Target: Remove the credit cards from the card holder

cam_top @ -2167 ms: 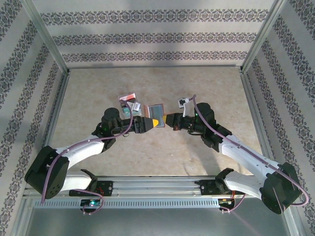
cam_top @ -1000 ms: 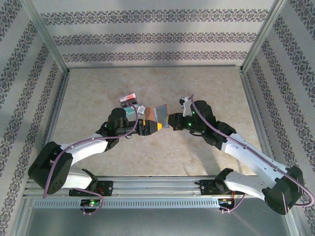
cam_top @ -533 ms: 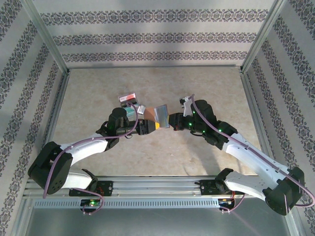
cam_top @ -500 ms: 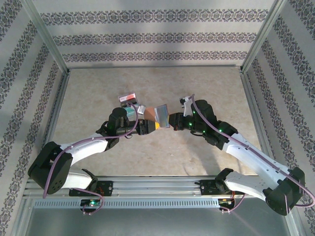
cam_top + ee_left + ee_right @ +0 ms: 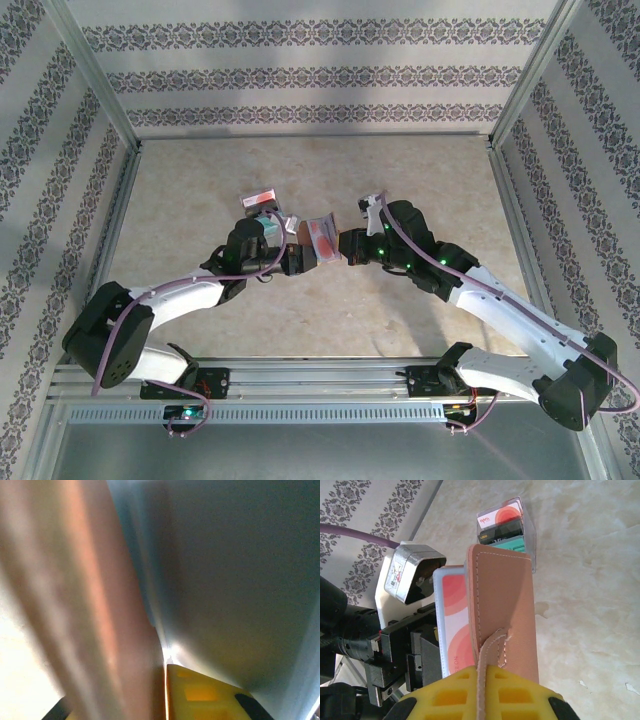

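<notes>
The tan card holder (image 5: 505,600) hangs above the table between both arms. My right gripper (image 5: 487,672) is shut on its stitched edge strip, yellow fingers pressed together. A pale credit card (image 5: 452,622) with red circles stands along the holder's left side, and from above this card (image 5: 324,240) faces up. My left gripper (image 5: 303,256) is at the holder's left edge. In its own view, very close and blurred, a yellow fingertip (image 5: 200,695) presses against a reddish flat surface, with the grey-blue inner pocket (image 5: 225,580) to the right. The other finger is hidden behind it.
A teal, black and red rectangular stack (image 5: 504,525) in a clear case stands on the beige table (image 5: 400,180) just beyond the holder; from above the stack (image 5: 260,198) is behind the left arm. Patterned walls and metal posts ring the table.
The left gripper has closed at the holder's left edge. The holder has turned, so a pale card face with red circles shows on top where grey-blue lining showed. Both arms shifted slightly.
</notes>
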You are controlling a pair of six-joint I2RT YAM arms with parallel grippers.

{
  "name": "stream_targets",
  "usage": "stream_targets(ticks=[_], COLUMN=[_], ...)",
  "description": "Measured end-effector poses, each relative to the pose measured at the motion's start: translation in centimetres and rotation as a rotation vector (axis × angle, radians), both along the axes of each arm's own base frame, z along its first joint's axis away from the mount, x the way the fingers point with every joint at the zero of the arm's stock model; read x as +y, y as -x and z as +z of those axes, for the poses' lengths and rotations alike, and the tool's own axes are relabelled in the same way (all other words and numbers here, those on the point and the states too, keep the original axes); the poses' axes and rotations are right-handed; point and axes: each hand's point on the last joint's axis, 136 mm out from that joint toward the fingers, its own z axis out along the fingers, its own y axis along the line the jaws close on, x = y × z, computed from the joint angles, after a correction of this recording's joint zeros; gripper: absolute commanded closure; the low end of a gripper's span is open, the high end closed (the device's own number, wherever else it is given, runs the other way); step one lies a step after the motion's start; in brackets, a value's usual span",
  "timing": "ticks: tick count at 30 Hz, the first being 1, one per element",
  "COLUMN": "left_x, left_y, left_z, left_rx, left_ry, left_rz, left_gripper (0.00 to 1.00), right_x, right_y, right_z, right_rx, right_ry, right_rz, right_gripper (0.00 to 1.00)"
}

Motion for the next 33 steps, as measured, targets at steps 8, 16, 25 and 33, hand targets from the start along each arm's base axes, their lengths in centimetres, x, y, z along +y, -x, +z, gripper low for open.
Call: stream_targets(ticks=[8,16,25,33], left_x=[-0.2,-0.3,-0.8,-1.2], left_y=[0.1,0.5,1.0,1.1], left_z=[0.2,1.0,3.0,3.9], left_rx=[-0.002,-0.03,-0.069,-0.08], left_ry=[0.009,0.018,0.088,0.131], left_rz=[-0.005,-0.02,-0.058,-0.078], left_gripper=[0.83,0.46,0.25,0.41], right_x=[-0.3,-0.8,-2.3,-1.9], right_y=[-0.3,-0.6,-1.0,-0.9], right_z=[-0.1,0.1,1.0,1.6], right_rx=[-0.006,-0.015,-0.043,-0.053], right_ry=[0.012,0.013,-0.021,-0.055], right_rz=[-0.017,-0.039,-0.094,-0.08], right_gripper=[1.0,1.0,1.0,1.0])
